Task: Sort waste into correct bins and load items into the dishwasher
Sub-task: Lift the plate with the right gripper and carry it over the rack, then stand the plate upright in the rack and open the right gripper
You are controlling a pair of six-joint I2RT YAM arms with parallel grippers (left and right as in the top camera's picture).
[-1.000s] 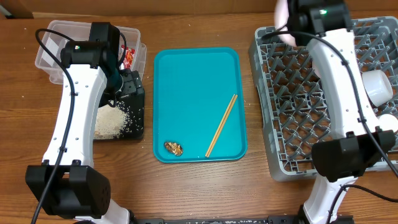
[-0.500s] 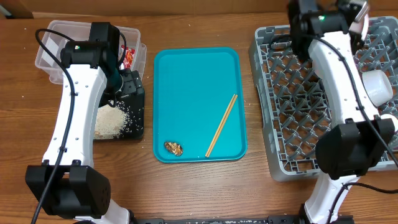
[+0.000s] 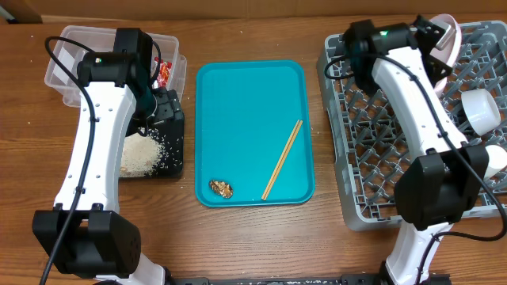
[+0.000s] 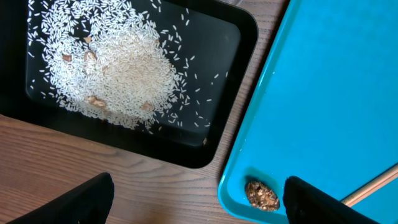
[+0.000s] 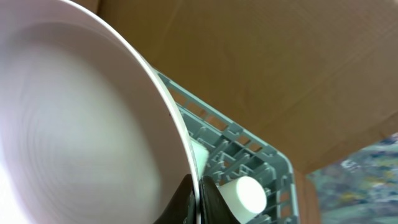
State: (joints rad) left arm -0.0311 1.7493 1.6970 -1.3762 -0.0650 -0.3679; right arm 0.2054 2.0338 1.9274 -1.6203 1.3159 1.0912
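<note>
clearly, the right claw (image 5: 198, 200) was pinched shut on the rim of the round white plate (image 5: 81, 124), one finger on each face of it. from overhead the plate stood tilted up on edge over the far right corner of the grey dish rack (image 3: 372, 150); whether it touched the pegs could not be told. a white cup (image 3: 480, 109) sat in the right part of the rack, with another white piece (image 3: 497, 162) just in front of it at the picture's edge. the left claw (image 4: 198, 200) hung wide open with nothing between its fingers (image 4: 87, 200), over the gap where the black tray (image 4: 239, 93) met the teal tray (image 4: 323, 87). loose rice (image 4: 112, 62) lay heaped in the black tray, with a few small brown bits mixed in. the brown food scrap (image 4: 262, 194) rested in the near left corner of the teal tray, close against its raised lip. the wooden chopsticks (image 3: 283, 158) lay together, slanted, on the right half of that tray, apart from the scrap. behind the black tray, partly hidden by the left arm, stood the clear tub (image 3: 67, 59), with the red wrapper (image 3: 162, 73) inside it at its right end. the tub, both trays and the rack all sat on the wooden desk (image 3: 253, 245).
</note>
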